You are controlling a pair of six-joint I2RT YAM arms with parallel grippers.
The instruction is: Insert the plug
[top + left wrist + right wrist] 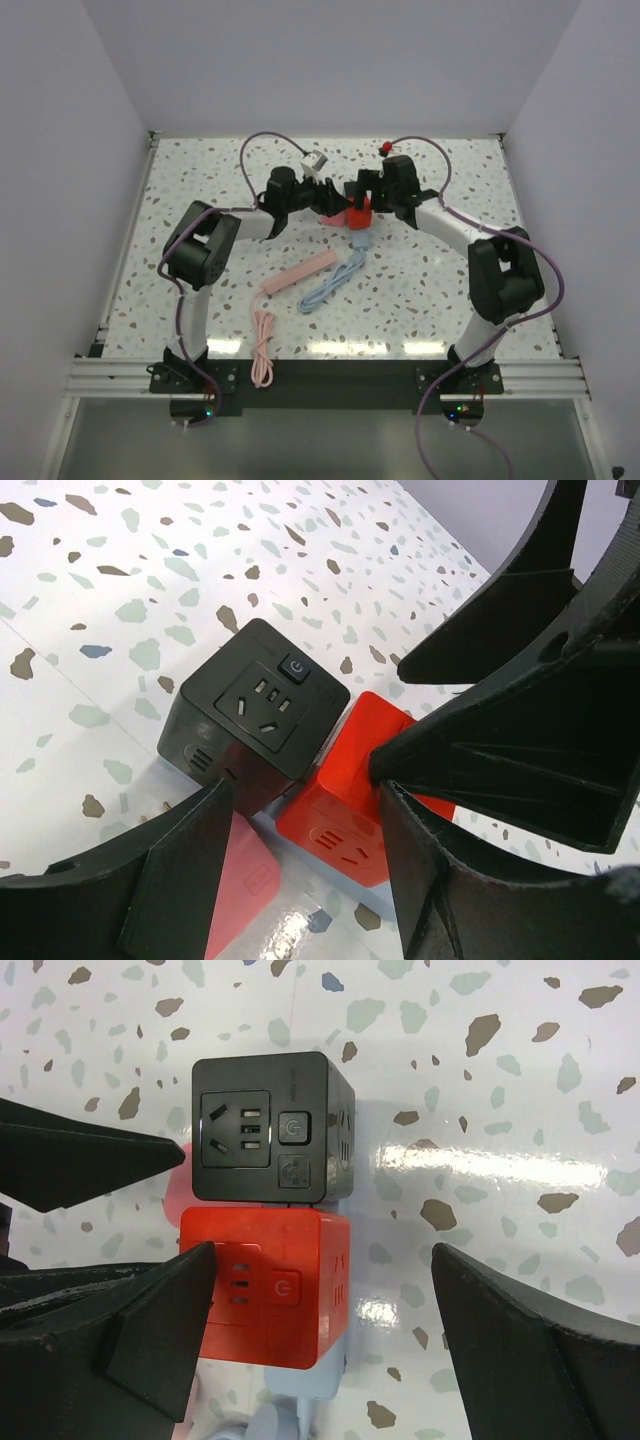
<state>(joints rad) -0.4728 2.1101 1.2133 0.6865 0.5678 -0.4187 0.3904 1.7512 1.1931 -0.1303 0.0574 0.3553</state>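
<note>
A: Straight to the black cube socket [270, 1125], out mid-bench [200, 180]. Butted flush against its side toward the arm bases: the red cube socket [265, 1300]. No sighting of the plug itself, presumably buried between the two.

B: Spread wide with the right end effector [322, 1250], straddling the red cube socket, gripping nothing. Partly closed with the left end effector [302, 780], one finger [470, 880] in front of the red cube's face, the other down by the black cube's lower edge. Cannot tell whether truly clamped.

A: Risks?

B: Crowded beside that black cube, so could knock fingers together. Could also shove the black cube away across the slick bench instead of seating the plug, with nothing seen bracing it. Push off-axis and could jam or tip the pair.

A: Glossy moulded plastic, rounded edges, recessed slots, a square power button on each top face. Beyond the red cube from the black one: a pale blue cable [335, 285] and a pink power strip [300, 272], loose and easy to snag.
</note>
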